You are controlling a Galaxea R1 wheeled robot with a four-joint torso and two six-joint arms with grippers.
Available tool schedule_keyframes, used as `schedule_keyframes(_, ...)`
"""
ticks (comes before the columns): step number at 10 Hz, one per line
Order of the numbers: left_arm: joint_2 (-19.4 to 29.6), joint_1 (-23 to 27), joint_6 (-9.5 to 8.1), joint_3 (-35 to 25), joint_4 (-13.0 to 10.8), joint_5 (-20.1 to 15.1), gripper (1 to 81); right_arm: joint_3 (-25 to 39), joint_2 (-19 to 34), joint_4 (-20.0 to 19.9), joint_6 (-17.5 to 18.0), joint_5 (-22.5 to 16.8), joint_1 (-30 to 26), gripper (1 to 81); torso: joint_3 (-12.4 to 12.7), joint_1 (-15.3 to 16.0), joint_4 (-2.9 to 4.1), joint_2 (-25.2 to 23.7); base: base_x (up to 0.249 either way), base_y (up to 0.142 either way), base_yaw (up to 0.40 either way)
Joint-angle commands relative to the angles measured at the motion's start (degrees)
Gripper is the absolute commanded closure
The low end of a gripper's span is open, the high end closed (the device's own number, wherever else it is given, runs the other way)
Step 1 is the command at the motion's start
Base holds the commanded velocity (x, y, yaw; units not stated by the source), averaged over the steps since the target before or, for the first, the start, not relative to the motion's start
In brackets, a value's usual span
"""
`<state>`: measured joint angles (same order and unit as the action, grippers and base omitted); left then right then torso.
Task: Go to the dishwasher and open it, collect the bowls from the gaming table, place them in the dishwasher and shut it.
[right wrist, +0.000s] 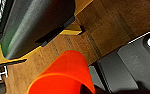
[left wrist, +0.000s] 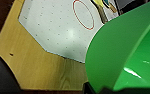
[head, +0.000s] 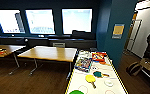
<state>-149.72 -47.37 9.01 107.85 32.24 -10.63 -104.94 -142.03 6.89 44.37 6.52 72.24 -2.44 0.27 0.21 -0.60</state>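
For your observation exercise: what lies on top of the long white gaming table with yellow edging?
On the gaming table: a yellow paddle, a green paddle, two colourful boxes; a green bowl is just above the near edge. Whatever lies beneath the boxes is covered.

Lime-green bowl (left wrist: pixel 121 52) close above gaming table's (left wrist: pixel 53 30) white top, red ring (left wrist: pixel 77 5).

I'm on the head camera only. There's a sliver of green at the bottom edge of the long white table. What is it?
Observer: The left wrist view shows it's a green bowl, close to that camera and over the table.
Operator: And near the right arm?
Observer: The right wrist view shows an orange plastic rim, probably another bowl, close up over the wooden floor.
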Motion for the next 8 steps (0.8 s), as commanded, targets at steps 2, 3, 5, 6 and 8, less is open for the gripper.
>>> schedule_keyframes(2,2.76,7.51,0.31,-3.17,-0.25,-1.5,81.1,1.32,1.81,1.11,-0.16,-1.34,-4.34,81.1,0.0,0.0,0.0,0.0,0.0,0.0,0.0)
schedule_keyframes(3,2.76,7.43,0.31,-3.08,-0.25,-1.5,81.1,1.07,1.9,1.11,-0.16,-1.34,-4.34,81.1,0.0,0.0,0.0,0.0,-0.066,0.0,0.0)
schedule_keyframes(5,2.85,7.16,0.4,-2.82,-0.34,-1.5,81.1,0.88,1.81,1.11,-0.16,-1.25,-4.34,81.1,-0.02,0.09,0.0,0.04,-0.093,0.0,0.0)
schedule_keyframes(6,3.02,6.9,0.4,-2.74,-0.34,-1.5,81.1,0.8,1.73,1.11,-0.16,-1.34,-4.34,81.1,0.0,0.05,0.0,0.02,-0.104,0.0,0.0)
schedule_keyframes(8,3.2,6.45,0.48,-2.73,-0.34,-1.5,81.1,0.36,1.37,1.2,-0.16,-1.34,-4.34,81.1,0.0,-0.06,0.0,0.0,-0.108,0.0,0.0)
